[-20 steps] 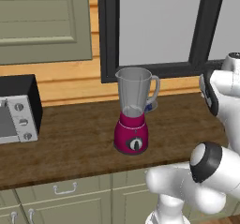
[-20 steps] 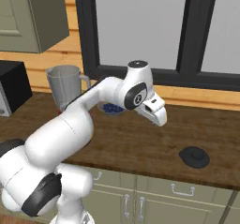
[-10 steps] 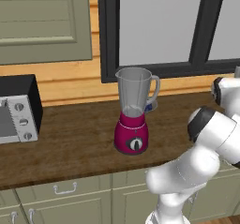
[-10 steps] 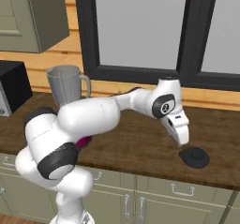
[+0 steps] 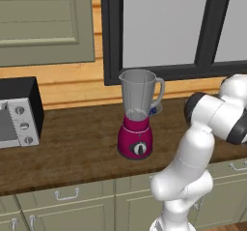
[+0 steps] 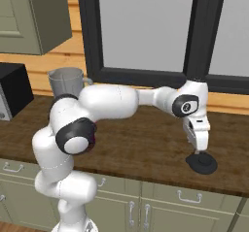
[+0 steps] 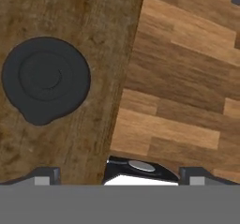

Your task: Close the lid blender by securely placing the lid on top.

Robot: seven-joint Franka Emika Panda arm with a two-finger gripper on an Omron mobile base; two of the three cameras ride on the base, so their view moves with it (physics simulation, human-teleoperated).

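Gripper (image 6: 198, 148) hung just above the lid (image 6: 202, 163) near the front edge of the counter (image 6: 146, 148), toward its right end.
Finger tips sat wide apart at the hand view's bottom corners, pinching nothing. Lid (image 7: 45, 79) lay flat on the wood close to the counter's front edge. Blender (image 5: 138, 114) stood upright, jar uncovered, well apart to the left; toaster oven (image 5: 18, 112) at the counter's left end.

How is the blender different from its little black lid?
The blender stands tall and upright with a pink base and a clear jar; the lid is a flat black disc lying down. The blender sits mid-counter, its jar top open; the lid lies far off near the counter's front edge. Both rest on the wooden counter.
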